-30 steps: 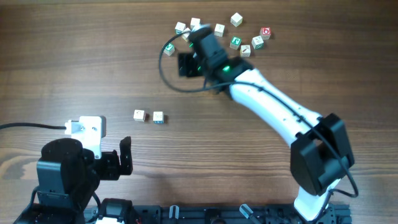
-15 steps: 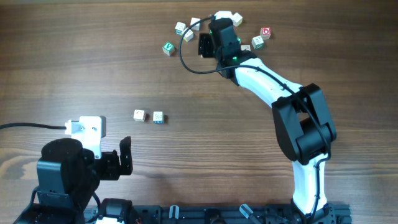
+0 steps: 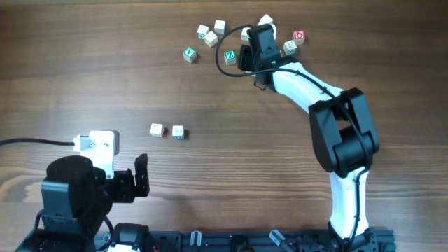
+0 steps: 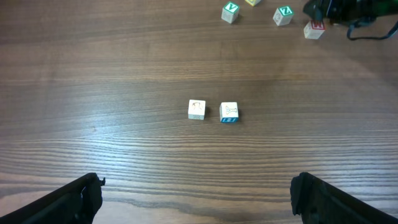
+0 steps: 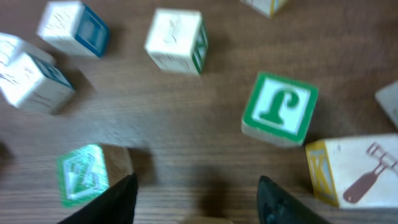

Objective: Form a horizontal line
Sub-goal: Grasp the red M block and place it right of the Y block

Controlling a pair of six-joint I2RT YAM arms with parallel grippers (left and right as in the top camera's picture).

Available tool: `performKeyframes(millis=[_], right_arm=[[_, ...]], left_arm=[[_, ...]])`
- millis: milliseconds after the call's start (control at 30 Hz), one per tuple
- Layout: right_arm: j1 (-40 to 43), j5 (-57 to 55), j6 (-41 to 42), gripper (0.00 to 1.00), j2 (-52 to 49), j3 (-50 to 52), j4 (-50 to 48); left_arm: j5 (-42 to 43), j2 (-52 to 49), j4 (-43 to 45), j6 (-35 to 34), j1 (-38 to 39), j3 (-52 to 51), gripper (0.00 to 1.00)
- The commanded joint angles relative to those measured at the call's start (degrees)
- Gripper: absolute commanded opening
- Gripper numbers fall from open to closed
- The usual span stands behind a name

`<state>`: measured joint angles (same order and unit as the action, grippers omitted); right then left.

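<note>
Okay, two cubes sit in a row mid-table (image 3: 84,70). The brown-marked cube (image 3: 157,129) is on the left and the blue-marked cube (image 3: 178,131) just beside it on the right, with a small gap, not touching. The row's long axis runs left-right across the overhead view, near level, blue end a hair lower. Both cubes sit square to that axis, and the blue-marked cube's blue side faces the robot.

The red M cube (image 4: 314,29) is well apart from the pair, up in the far loose cluster. It lies just beside the right hand (image 5: 198,183) and to the right of the green Z cube (image 3: 230,56). Only the left wrist view shows it; overhead, the right arm covers that spot and I can't pick it out.

In the right wrist view the fingers (image 5: 124,199) stand apart with bare table between them and nothing visibly clamped. A pale sliver sits at the bottom edge between them; can't tell what it is. That view also shows the green Z cube by the finger on the view's left. A green-lettered cube (image 5: 280,109) lies ahead on the right, and a K cube (image 5: 354,171) with a hammer drawing is at the right edge.

Overhead alone shows the cube with a red round letter (image 3: 299,36) at the cluster's right end.

The left hand (image 4: 196,186) is wide open and empty, near the robot's side of the table. The pair sits centred ahead of it in its wrist view.
</note>
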<state>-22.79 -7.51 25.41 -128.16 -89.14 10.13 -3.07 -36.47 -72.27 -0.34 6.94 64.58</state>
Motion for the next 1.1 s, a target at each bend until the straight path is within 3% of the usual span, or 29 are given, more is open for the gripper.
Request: performKeyframes(millis=[0, 233, 467, 633, 767, 967, 1067], right_arm=[[-0.2, 0.7, 0.3, 0.54, -3.7, -0.4, 1.6], [-0.2, 1.7, 0.3, 0.28, -3.1, -0.4, 5.1], [-0.3, 10.4, 0.5, 0.18, 5.3, -0.5, 12.2], [-2.9, 20.6, 5.3, 0.17, 8.5, -0.5, 19.2], [-8.0, 21.0, 10.3, 0.16, 8.5, 0.7, 22.8], [-17.9, 7.3, 15.6, 0.22, 8.0, 3.3, 20.5], [-21.4, 6.7, 16.8, 0.22, 8.0, 3.8, 19.4]], left_arm=[[0.5, 0.2, 0.2, -0.6, -0.5, 0.8, 1.0], [0.5, 0.2, 0.2, -0.6, -0.5, 0.8, 1.0], [0.5, 0.2, 0.2, -0.6, -0.5, 0.8, 1.0], [0.5, 0.2, 0.2, -0.6, -0.5, 0.8, 1.0], [0.5, 0.2, 0.2, -0.6, -0.5, 0.8, 1.0], [0.5, 0.2, 0.2, -0.6, -0.5, 0.8, 1.0], [0.5, 0.2, 0.2, -0.6, -0.5, 0.8, 1.0]])
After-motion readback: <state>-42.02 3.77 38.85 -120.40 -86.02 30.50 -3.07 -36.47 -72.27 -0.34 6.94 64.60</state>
